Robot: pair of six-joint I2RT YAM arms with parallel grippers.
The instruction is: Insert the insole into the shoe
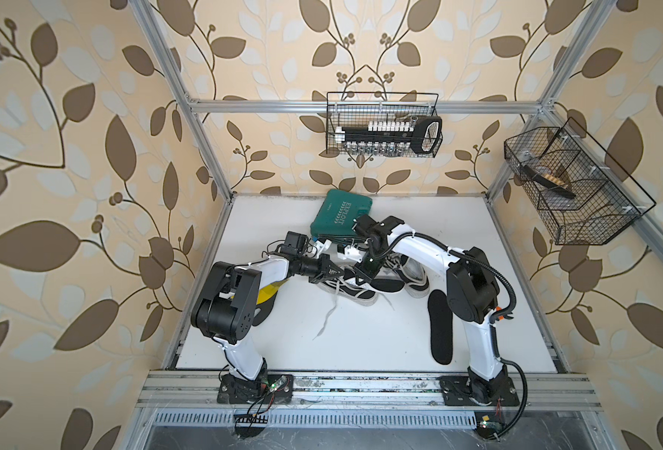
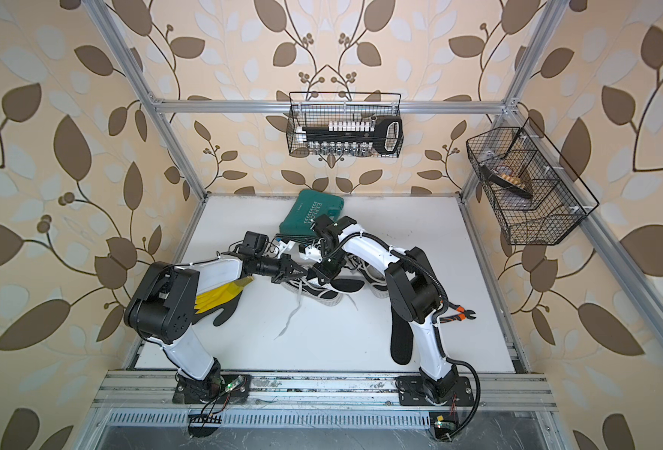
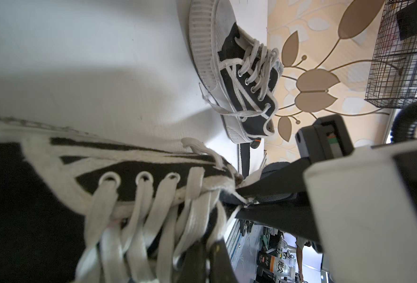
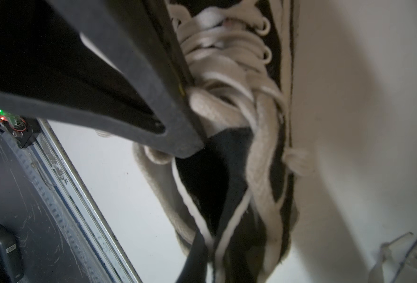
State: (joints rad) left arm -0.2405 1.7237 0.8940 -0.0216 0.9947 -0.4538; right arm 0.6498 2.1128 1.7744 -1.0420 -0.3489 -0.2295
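Observation:
A black-and-white lace-up shoe (image 1: 355, 294) (image 2: 322, 294) stands upright mid-table, with loose laces trailing toward the front. My left gripper (image 1: 332, 274) (image 3: 203, 247) is shut on its laced edge, its fingers buried among the white laces (image 3: 139, 220). From the opposite side my right gripper (image 1: 361, 272) (image 4: 210, 245) is shut on the shoe's white-trimmed collar (image 4: 229, 220). A black insole (image 1: 388, 284) (image 2: 347, 285) sticks out flat just beyond the right gripper at the shoe's opening. How far it reaches inside is hidden.
A second shoe (image 1: 413, 272) (image 3: 246, 80) lies behind the right forearm. Another black insole (image 1: 441, 327) rests by the right arm's base. A green case (image 1: 341, 216) sits at the back, a yellow-black glove (image 2: 224, 300) under the left arm and pliers (image 2: 460, 311) at the right. Wire baskets (image 1: 382, 124) hang on the walls.

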